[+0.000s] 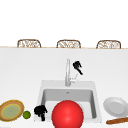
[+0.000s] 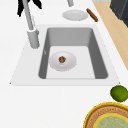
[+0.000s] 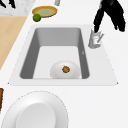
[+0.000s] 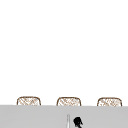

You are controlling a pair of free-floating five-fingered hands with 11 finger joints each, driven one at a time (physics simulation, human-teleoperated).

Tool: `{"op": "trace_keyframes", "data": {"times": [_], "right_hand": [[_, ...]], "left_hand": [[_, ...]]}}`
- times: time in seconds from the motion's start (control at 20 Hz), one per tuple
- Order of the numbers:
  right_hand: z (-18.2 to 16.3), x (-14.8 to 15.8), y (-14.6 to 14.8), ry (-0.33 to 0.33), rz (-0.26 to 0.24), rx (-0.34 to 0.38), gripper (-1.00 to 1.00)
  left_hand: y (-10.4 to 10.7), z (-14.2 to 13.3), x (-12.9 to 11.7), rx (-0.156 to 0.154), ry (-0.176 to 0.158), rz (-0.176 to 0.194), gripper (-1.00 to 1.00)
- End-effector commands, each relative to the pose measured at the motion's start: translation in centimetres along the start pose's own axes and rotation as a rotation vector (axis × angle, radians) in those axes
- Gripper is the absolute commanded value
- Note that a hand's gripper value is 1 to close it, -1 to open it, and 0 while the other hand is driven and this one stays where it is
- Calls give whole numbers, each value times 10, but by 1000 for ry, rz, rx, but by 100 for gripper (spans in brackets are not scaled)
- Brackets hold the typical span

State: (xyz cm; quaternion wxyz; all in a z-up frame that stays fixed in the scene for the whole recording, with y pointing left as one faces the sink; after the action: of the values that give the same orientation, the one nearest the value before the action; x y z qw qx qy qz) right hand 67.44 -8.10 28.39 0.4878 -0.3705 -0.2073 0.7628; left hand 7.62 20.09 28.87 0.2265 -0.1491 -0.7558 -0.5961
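Observation:
My right hand (image 1: 77, 66) hovers just right of the tall faucet spout (image 1: 67, 72), above its side lever, with its fingers stretched downward and holding nothing. The same hand (image 3: 110, 13) hangs over the faucet base (image 3: 95, 40) in the right side view and sits behind the spout (image 2: 29, 23) as a dark hand (image 2: 27, 5) in the left side view. It also shows as the right hand (image 4: 78, 121) in the upper view. My left hand (image 1: 40, 111) floats at the sink's front left corner, fingers loosely down, empty. In the basin lies a white bowl (image 2: 62, 60) with a small brown item (image 3: 65, 69) in it.
A big red round object (image 1: 67, 115) covers the sink's front edge (image 1: 96, 100). A white plate (image 1: 115, 106) and a brown stick (image 1: 117, 120) lie to the right. A yellow-rimmed woven plate (image 1: 11, 110) and a lime (image 1: 26, 114) lie to the left. Three wicker chairs (image 1: 68, 44) stand behind the counter.

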Motion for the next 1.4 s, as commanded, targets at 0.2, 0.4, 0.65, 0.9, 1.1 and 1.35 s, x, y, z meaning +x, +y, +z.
{"op": "trace_keyframes", "data": {"times": [0.2, 0.4, 0.65, 0.9, 1.1, 1.35], "right_hand": [[19, -21, 16, -21, -17, -67, -100], [17, -22, 13, -4, 11, -47, -100], [24, -38, 27, -2, 2, -64, -100], [56, -48, 47, -29, -25, -143, -100], [76, -48, 66, -45, -42, -188, -100], [95, -42, 92, -89, -83, -204, -100]], "left_hand": [[0, 0, 0, 0, 0, 0, 0], [0, 0, 0, 0, 0, 0, 0], [0, 0, 0, 0, 0, 0, 0], [0, 0, 0, 0, 0, 0, 0], [0, 0, 0, 0, 0, 0, 0], [0, 0, 0, 0, 0, 0, 0]]}}
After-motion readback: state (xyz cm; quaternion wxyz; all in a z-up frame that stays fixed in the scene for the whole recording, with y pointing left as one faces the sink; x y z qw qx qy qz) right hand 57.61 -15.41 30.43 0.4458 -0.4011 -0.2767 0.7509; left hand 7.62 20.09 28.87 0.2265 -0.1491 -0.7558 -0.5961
